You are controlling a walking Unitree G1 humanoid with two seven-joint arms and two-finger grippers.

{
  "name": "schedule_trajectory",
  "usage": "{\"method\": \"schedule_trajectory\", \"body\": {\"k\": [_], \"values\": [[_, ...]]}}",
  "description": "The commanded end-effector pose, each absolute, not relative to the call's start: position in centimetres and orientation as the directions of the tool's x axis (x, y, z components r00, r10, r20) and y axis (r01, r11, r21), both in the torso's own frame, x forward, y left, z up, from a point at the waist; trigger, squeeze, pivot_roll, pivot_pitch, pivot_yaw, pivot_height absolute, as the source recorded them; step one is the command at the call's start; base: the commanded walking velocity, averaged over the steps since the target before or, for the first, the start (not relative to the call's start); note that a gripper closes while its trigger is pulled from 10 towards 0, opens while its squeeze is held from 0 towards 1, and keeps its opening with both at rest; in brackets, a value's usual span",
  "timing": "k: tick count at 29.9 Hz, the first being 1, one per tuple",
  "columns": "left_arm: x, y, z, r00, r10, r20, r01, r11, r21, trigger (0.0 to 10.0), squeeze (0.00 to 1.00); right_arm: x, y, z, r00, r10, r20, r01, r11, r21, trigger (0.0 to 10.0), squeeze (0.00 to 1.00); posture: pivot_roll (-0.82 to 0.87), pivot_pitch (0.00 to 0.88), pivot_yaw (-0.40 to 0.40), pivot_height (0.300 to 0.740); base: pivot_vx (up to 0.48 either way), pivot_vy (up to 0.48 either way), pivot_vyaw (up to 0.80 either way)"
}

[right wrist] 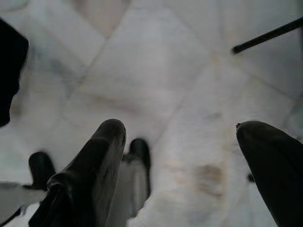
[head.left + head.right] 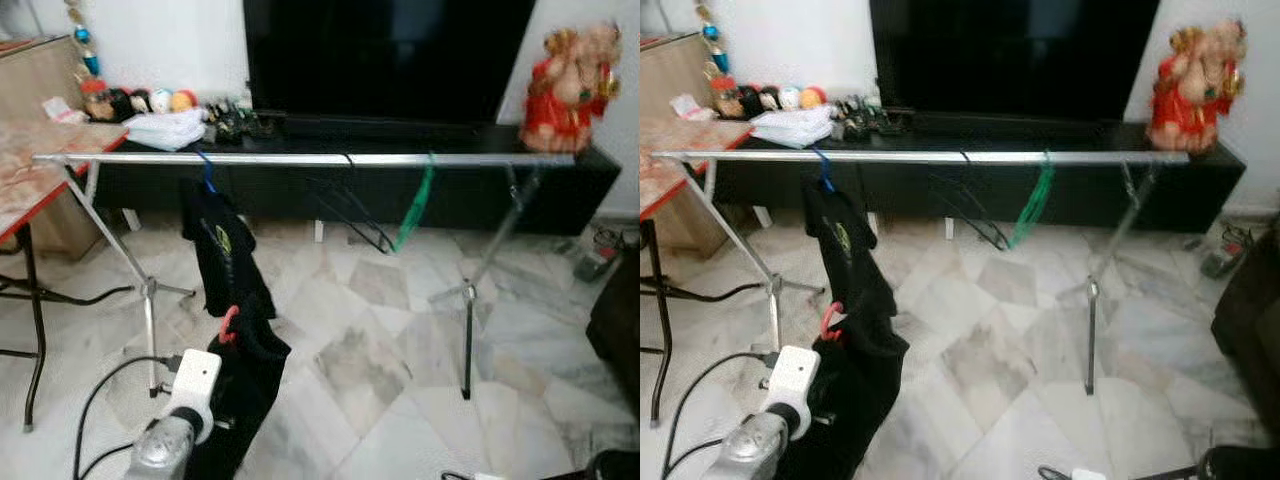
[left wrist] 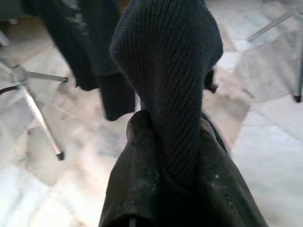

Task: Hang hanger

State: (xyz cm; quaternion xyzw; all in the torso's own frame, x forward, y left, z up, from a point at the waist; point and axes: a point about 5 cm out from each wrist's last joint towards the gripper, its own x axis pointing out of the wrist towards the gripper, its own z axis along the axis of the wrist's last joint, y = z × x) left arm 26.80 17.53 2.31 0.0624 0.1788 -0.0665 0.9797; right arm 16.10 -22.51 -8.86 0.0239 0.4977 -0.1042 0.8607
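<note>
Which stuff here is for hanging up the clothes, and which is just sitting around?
For the job:
- left claw, shut on the dark garment
- red hanger in that garment
- silver rail

Just sitting around:
- black shirt on a blue hanger
- green hanger
- TV
- red figurine
- folding table
- right claw, open over the floor

A big black television point(image 2: 390, 55) stands on a long dark cabinet point(image 2: 560, 185) against the white wall. On the right end of the cabinet sits a red and gold figure point(image 2: 570, 85). On the left end lie folded white cloths point(image 2: 165, 128) and some small round toys point(image 2: 150, 100) (blurred). The floor point(image 2: 380, 350) is pale marble tile. A folding table point(image 2: 30, 180) stands at the left.
</note>
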Motion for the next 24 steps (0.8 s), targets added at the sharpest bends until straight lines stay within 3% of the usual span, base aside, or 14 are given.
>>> {"method": "schedule_trajectory", "body": {"k": [1, 9, 24], "values": [[26.99, 18.68, 3.15, 0.945, -0.067, -0.321, 0.112, 0.986, 0.124, 10.0, 0.0, 16.62, -21.84, -8.78, 0.499, -0.137, -0.856, 0.194, 0.98, -0.044, 10.0, 0.0, -0.03, 0.0, 0.024, 0.74, 0.0, 0.0, 0.0], [26.74, 18.59, 3.35, 0.949, -0.084, -0.305, 0.121, 0.987, 0.103, 10.0, 0.0, 16.66, -21.91, -8.74, 0.498, -0.133, -0.857, 0.172, 0.984, -0.053, 10.0, 0.0, -0.03, 0.0, 0.019, 0.74, 0.068, 0.0, 0.0], [26.85, 18.28, 3.44, 0.948, -0.094, -0.303, 0.129, 0.987, 0.096, 10.0, 0.0, 16.71, -21.93, -8.72, 0.5, -0.131, -0.856, 0.159, 0.986, -0.058, 10.0, 0.0, -0.03, 0.0, 0.023, 0.74, 0.421, 0.0, 0.0]]}}
